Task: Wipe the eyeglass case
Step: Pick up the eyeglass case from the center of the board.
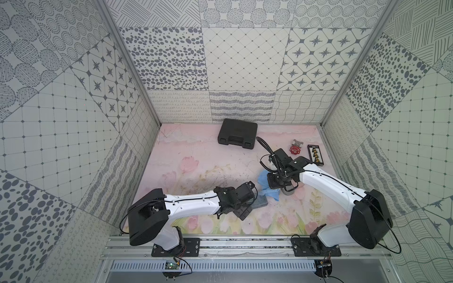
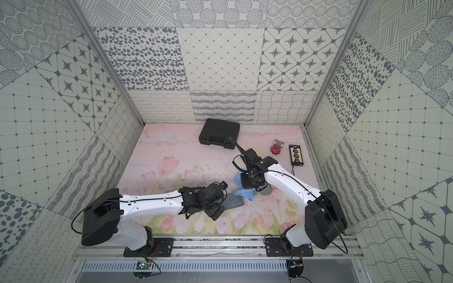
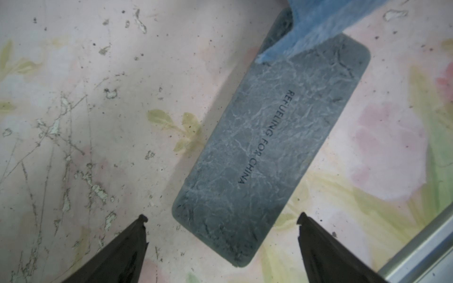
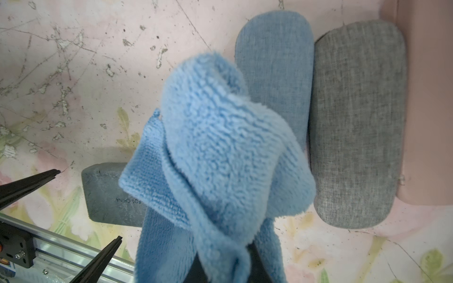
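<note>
The table [image 1: 196, 156] is covered by a scuffed pink mat printed with flowers. Two white and black arms reach in from its near edge. A shut black tool case [image 1: 237, 133] sits by the back wall.

The blue fluffy cloth [image 4: 220, 152] hangs bunched from the right pincer [image 4: 225, 267], whose jaws are clamped tight on it. The cloth's lower edge drapes over the far end of the eyeglass case [image 3: 269, 147].

This dark grey case [image 1: 259, 203] [image 2: 232, 203], with a cracked-looking skin and the words "REFUELING FOR CHINA", lies flat on the mat near the front middle of the table. In both top views it shows just past the left arm's wrist.

The left pincer [image 3: 222, 217] stands spread wide and holds nothing. The near end of the case lies between its two fingertips [image 3: 143, 218] with a clear gap on each side. How high the pincer sits above the case I cannot tell.

Beyond the cloth, the right wrist view shows three more cases side by side: a blue fabric case [image 4: 277, 61], a grey fabric case [image 4: 355, 122] just beside it, and a pink case [image 4: 429, 98].

A small black board [image 1: 315, 153] with yellow parts and a red valve wheel [image 1: 295, 149] lie near the far right corner.
</note>
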Robot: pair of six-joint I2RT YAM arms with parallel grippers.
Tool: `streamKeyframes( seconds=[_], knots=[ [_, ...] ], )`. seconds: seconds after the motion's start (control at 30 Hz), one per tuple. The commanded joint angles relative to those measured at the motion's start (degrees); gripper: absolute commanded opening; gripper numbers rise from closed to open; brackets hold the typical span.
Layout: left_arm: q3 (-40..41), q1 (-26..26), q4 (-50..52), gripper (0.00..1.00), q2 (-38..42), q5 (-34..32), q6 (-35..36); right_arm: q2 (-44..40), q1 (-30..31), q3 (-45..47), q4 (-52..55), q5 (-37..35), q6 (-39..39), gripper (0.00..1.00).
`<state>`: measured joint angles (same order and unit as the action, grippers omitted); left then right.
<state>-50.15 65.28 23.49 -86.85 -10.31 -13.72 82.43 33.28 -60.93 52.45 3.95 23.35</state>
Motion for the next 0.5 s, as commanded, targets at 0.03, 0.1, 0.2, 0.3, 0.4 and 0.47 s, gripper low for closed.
streamKeyframes(
  seconds=[0.03, 0.1, 0.2, 0.3, 0.4, 0.47],
  knots=[
    [-3.5, -1.3, 0.1, 0.99, -4.0, 9.2, 10.4, -1.9, -1.1, 1.6, -2.2, 0.6, 0.0, 0.00],
    [-4.8, -2.3, 1.3, 0.99, -4.9, 12.1, 12.1, -2.2, -1.9, 2.3, -2.7, 1.1, 0.0, 0.00],
    [-7.0, -3.3, 5.3, 0.99, -6.4, 13.6, 14.6, -2.4, -2.6, 2.7, -3.3, 1.6, 0.0, 0.00],
    [-7.8, -4.0, 6.9, 0.99, -7.4, 13.3, 17.4, -2.6, -3.5, 2.9, -3.5, 1.5, 0.0, 0.00],
    [-8.5, -4.4, 8.0, 0.99, -8.1, 13.9, 19.6, -3.2, -4.5, 3.2, -3.8, 1.9, -0.2, 0.00],
    [-9.2, -4.5, 8.6, 0.99, -8.8, 14.6, 21.0, -3.5, -5.0, 3.5, -4.0, 2.4, -0.2, 0.00]
  ],
)
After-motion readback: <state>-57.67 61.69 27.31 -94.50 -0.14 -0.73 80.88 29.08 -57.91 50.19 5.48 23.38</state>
